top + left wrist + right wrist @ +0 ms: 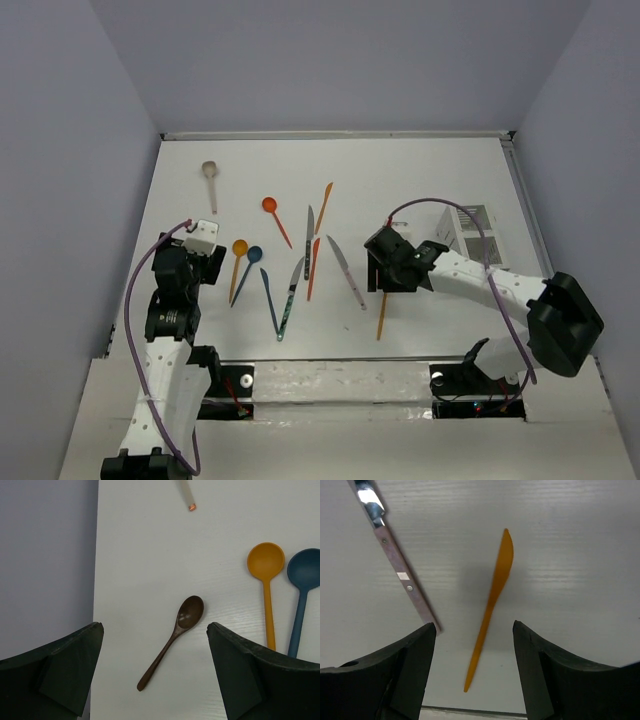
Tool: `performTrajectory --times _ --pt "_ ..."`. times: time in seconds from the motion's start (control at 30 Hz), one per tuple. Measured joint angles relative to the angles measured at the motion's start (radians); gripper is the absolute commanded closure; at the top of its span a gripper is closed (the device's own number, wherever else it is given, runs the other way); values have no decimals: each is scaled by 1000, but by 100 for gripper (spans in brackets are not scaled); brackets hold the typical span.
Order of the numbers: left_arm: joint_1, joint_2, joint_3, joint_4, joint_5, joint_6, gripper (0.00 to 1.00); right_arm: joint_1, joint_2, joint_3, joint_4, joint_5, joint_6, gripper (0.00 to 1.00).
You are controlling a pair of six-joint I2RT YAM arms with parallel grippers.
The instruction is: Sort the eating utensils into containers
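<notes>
Straddling orange knife (pixel 496 587), pincer (pixel 474 626), steel knife (pixel 402 575) beside

you have a white table (pixel 430 180) boxed in by plain lavender-grey walls: a back wall (pixel 340 60) at 12 o'clock, a left wall (pixel 60 200) at 9, a right wall (pixel 590 130) at 3. the light is soft and even, with faint shadows.

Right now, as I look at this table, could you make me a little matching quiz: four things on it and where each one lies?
Things:
1. brown spoon
2. nearest orange knife
3. beige spoon
4. white caddy

Places:
A. alone, towards the far left corner of the table
B. under the open left gripper
C. near the table's right edge
D. under the open right gripper

Pairs: 1-B, 2-D, 3-A, 4-C.
</notes>
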Motion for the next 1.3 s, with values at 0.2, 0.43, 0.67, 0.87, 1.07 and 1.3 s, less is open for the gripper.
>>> performTrajectory --times 0.2,0.43,0.67,0.87,1.07,1.3 --pt "0 -2 0 -12 29 0 1 5 -49 -132 11 -14 83 37" --pt "0 -3 0 -22 41 0 1 9 95 -109 41 -27 97 57" --pt "0 -6 0 -25 47 -1 1 48 146 -65 37 -5 117 100" --pt "0 -12 0 -27 46 -3 1 68 142 -70 40 34 128 100" --pt "0 -13 0 -28 45 -4 1 71 134 -69 39 78 114 100" --pt "0 -13 0 -28 45 -4 1 70 -36 -4 71 278 -73 100"
